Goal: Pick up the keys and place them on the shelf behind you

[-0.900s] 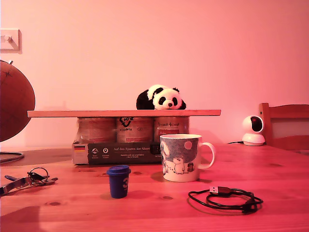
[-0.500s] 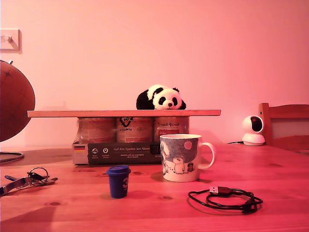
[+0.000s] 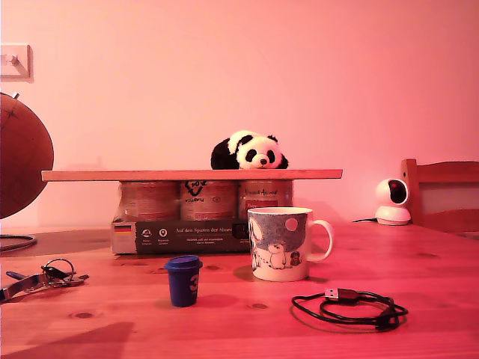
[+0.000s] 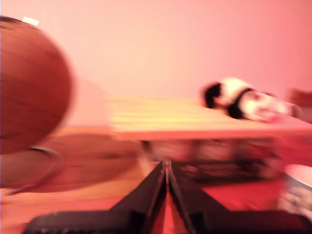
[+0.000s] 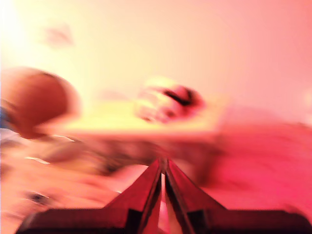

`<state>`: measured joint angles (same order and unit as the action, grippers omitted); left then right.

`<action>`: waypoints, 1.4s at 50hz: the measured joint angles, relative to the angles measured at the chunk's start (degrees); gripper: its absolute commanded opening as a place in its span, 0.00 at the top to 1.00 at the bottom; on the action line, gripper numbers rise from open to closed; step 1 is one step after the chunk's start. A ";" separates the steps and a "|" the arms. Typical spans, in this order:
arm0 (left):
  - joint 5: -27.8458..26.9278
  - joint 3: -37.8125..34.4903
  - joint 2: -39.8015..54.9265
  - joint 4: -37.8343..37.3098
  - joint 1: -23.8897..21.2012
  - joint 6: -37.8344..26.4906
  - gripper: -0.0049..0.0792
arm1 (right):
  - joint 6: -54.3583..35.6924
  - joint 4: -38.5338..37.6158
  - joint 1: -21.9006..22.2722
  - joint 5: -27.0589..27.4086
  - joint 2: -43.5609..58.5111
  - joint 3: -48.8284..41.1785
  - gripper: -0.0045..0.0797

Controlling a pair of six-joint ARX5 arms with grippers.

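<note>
exterior view: the keys (image 3: 46, 275) lie on the wooden tabletop (image 3: 239, 329) at the lower left of the frame, untouched; the shelf (image 3: 191, 175), a plank across a pack of jars (image 3: 196, 200), carries only a toy panda (image 3: 248, 152). my first gripper (image 4: 165, 168) and my second gripper (image 5: 163, 165) both appear clenched on nothing, though motion blur in the wrist views makes this uncertain. no arm shows in the exterior view. judged progress: none; the pick and the placing both remain.
</note>
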<state>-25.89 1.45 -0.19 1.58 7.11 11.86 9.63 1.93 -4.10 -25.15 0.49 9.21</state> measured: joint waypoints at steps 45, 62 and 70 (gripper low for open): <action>-0.13 27.34 34.73 -29.33 -9.60 -30.71 0.87 | 0.76 12.00 -30.60 4.87 28.00 13.94 0.96; 7.74 35.08 62.25 -30.71 -13.86 -39.69 0.45 | 0.76 9.22 -32.06 6.43 31.10 13.94 0.96; 10.93 39.78 69.48 -26.53 -16.02 -45.24 0.41 | 0.76 9.22 -32.04 6.49 32.50 13.94 0.96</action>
<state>-14.96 41.23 69.30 -24.95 -8.91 -33.39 10.39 11.16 -36.14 -18.65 32.99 23.16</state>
